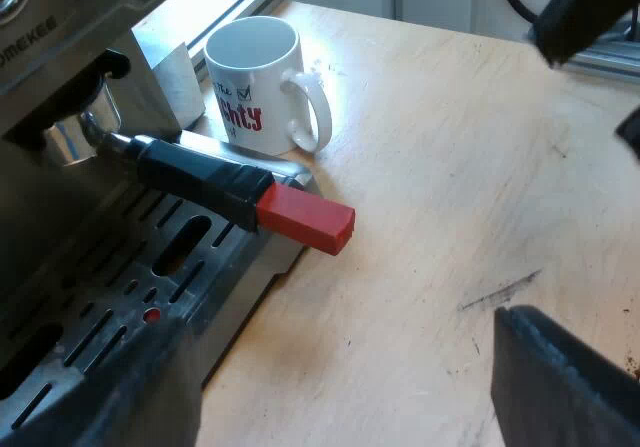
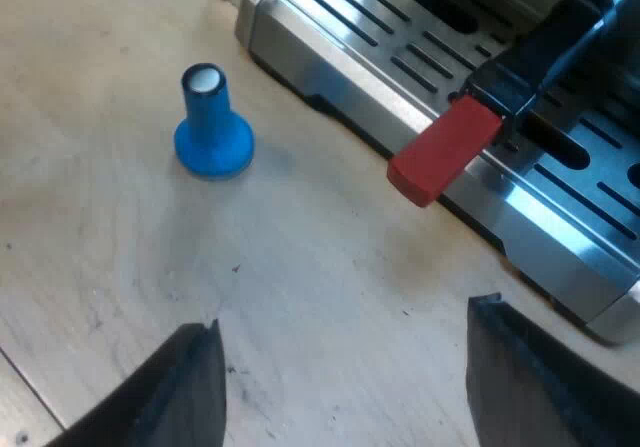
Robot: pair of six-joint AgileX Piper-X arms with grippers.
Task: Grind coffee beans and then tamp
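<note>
Your holder [image 1: 200,172] sits in the machine's [image 1: 60,27] front, its red end jutting out over the worktop [image 2: 300,267] near the mug [image 1: 255,82]. The blue tamper [image 2: 212,127] stands upright on the worktop, apart from the machine. Your left hand [image 1: 335,342] and right hand [image 2: 345,322] gape wide, holding nothing. Tamping looks yet to come. Whether the beans are ground, you cannot tell.

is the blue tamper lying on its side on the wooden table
No, the blue tamper stands upright on its wide base on the pale wooden table.
</note>
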